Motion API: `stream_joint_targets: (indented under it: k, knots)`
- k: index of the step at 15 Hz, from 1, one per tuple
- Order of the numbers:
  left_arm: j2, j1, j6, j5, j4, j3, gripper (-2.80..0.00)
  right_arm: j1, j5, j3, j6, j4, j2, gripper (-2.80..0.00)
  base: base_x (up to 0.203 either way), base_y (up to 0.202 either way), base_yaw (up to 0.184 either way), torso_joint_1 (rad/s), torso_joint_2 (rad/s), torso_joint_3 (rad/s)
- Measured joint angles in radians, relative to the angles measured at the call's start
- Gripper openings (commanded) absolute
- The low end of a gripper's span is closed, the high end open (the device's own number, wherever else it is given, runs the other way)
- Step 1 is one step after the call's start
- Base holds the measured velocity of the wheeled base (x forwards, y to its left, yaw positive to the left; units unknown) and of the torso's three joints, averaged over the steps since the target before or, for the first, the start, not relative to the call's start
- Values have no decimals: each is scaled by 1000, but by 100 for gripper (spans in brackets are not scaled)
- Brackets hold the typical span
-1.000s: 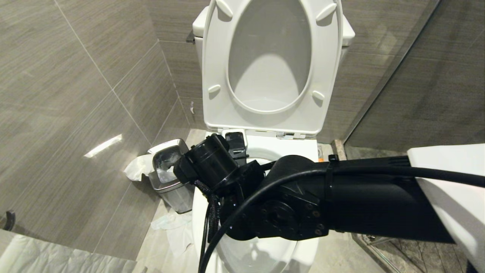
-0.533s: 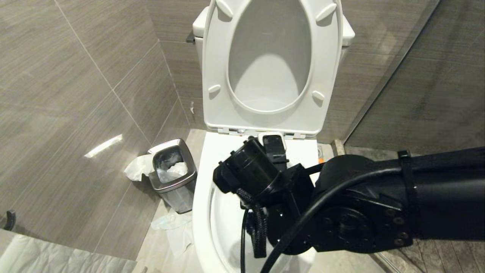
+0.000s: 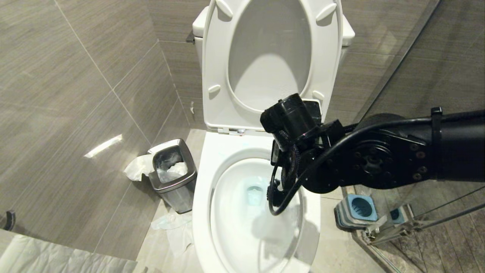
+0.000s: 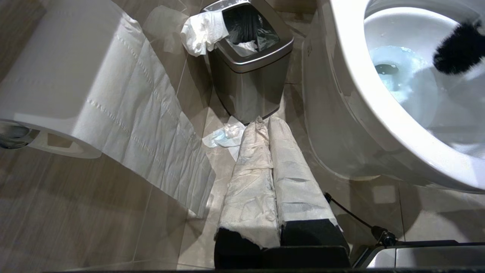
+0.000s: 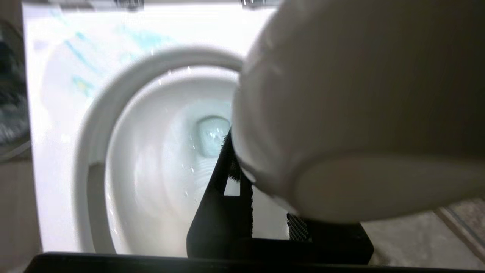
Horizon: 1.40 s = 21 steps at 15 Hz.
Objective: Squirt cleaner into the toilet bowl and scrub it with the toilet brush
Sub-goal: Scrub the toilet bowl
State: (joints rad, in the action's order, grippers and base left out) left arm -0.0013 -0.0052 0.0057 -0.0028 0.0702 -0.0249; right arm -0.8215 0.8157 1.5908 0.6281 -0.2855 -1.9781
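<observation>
The white toilet bowl [image 3: 202, 212] stands open, seat and lid raised. Pale teal cleaner tints its water [image 3: 254, 194] and streaks the back rim [image 5: 81, 57]. My right gripper [image 5: 261, 178] hangs over the bowl's right side, shut on the white handle [image 5: 341, 94] of the toilet brush. In the left wrist view the black bristle head [image 4: 458, 49] hovers inside the bowl above the water. From the head view, the right wrist [image 3: 291, 121] shows, and the brush is partly hidden behind it. My left gripper [image 4: 265, 123], fingers wrapped in white paper, is shut and parked low beside the toilet.
A steel waste bin [image 3: 172, 172] with tissue stands left of the toilet, with paper scraps on the floor. The grey, blue-topped brush holder [image 3: 358, 210] sits on the floor to the right by a glass partition. A toilet paper roll [image 4: 57, 76] hangs near my left arm.
My right arm has swung from the bowl's front left to its back right. The bowl's inside and the brush holder now show. The left arm has not moved.
</observation>
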Motion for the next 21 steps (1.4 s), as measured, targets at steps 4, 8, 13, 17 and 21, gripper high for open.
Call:
stream_joint_targets:
  k: [4, 8, 13, 17, 21]
  knots:
    - [0, 1, 0, 0, 0, 0, -280, 18, -1, 200, -3, -1, -117, -280, 0, 0, 0, 0, 0, 0]
    - [0, 0, 0, 0, 0, 0, -280, 2, -13, 360, -33, -3, -238, -280, 0, 0, 0, 0, 0, 0]
    - [0, 0, 0, 0, 0, 0, -280, -86, -33, 382, -39, -13, -283, -280, 0, 0, 0, 0, 0, 0]
    - [0, 1, 0, 0, 0, 0, -280, -182, -35, 275, 0, -52, -238, -280, 0, 0, 0, 0, 0, 0]
    - [0, 0, 0, -1, 0, 0, -280, -245, -31, 73, 38, -55, -134, -280, 0, 0, 0, 0, 0, 0]
